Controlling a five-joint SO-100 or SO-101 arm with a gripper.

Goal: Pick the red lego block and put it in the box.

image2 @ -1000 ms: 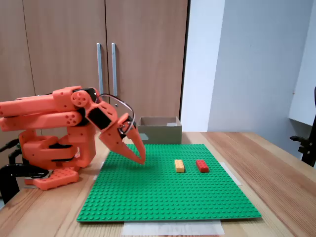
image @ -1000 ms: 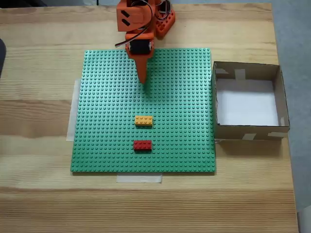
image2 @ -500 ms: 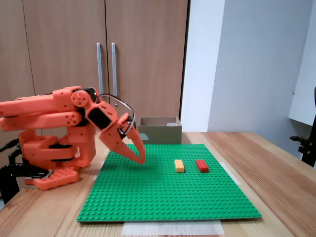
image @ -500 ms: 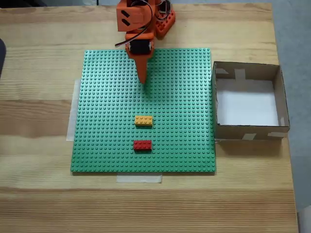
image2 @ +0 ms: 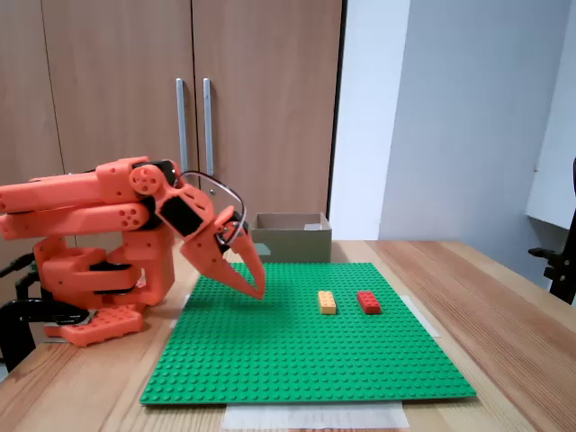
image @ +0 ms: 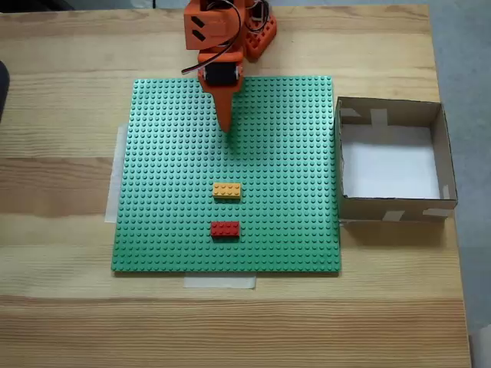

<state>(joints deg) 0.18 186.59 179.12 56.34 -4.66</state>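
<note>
Pincer: the orange pincer (image: 225, 126) is pointing down over the upper middle of the green baseplate (image: 169, 169) in a fixed view from above, its tips drawn together to a narrow point and gripping nothing; in a fixed view from the side the pincer (image2: 255, 290) is hanging with its tips just above the studs.
Red lego block: the red lego block (image: 225, 228) is sitting on the baseplate toward its 6 o'clock edge in the view from above, well apart from the pincer; in the side view the red lego block (image2: 368, 301) is lying at 3 o'clock from the pincer.
In the way: the yellow-orange brick (image: 226, 190) is lying between the pincer and the red block, just beside the red one but not touching it; from the side the yellow-orange brick (image2: 327, 301) is showing as the nearer of the two to the pincer.
Box: the box (image: 391, 113) is standing on the bench (image: 61, 115) at 3 o'clock of the baseplate, right against its edge, open-topped with a white floor and pale tape patches on its walls; in the side view the box (image2: 290, 241) is sitting behind the plate.
Surroundings: the arm's base (image2: 99, 279) is resting at the baseplate's 12 o'clock side seen from above; tape strips (image: 219, 282) are holding the plate's edges; wooden cupboard doors (image2: 108, 54) are standing behind the bench.
</note>
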